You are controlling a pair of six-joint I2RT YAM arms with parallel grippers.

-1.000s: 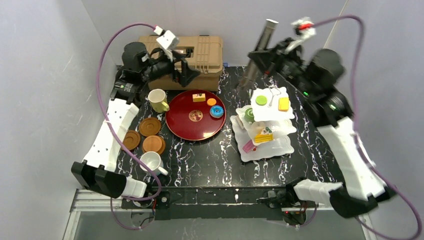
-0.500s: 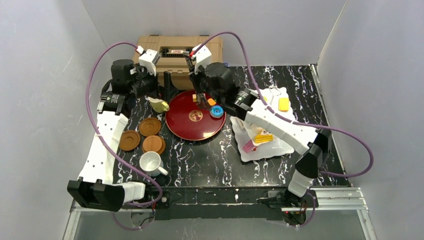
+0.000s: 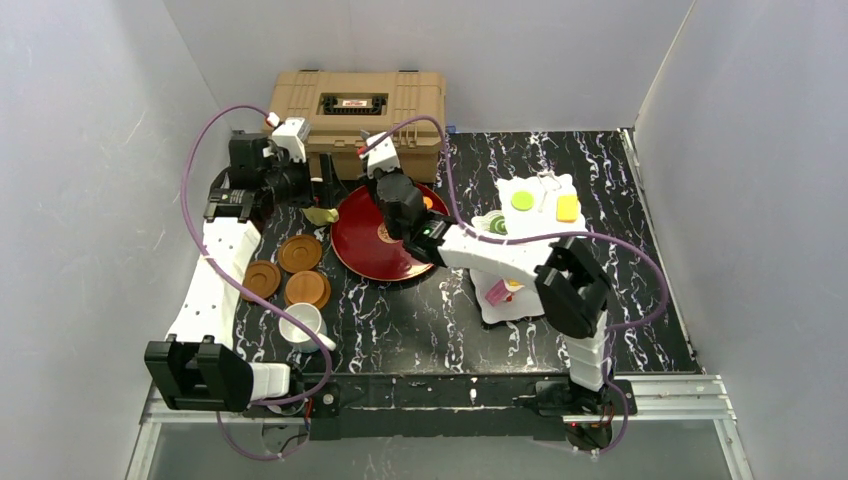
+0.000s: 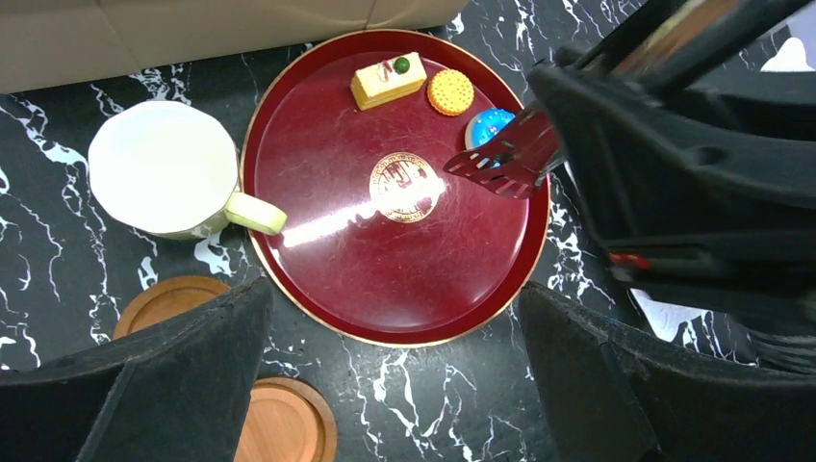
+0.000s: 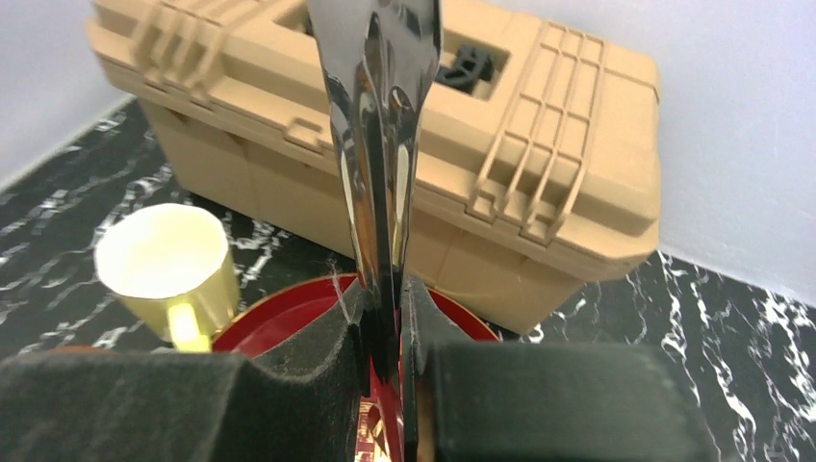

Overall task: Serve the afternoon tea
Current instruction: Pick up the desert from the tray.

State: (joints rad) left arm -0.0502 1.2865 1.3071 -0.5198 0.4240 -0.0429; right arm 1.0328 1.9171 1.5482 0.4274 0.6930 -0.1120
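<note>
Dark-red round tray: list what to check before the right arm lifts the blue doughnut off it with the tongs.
1. Right gripper clamped on the shiny metal tongs: ok.
2. Tong tips at the blue toy doughnut: not ok sideways; height cannot tell.
3. Tong blades far enough apart to take it: cannot tell.
4. Left gripper open, empty, above the dark-red round tray: ok.
5. Pale-yellow mug clear of the tray: not ok, handle overlaps the rim.
6. Free room on the top tier of the white three-tier scalloped stand: ok.
</note>
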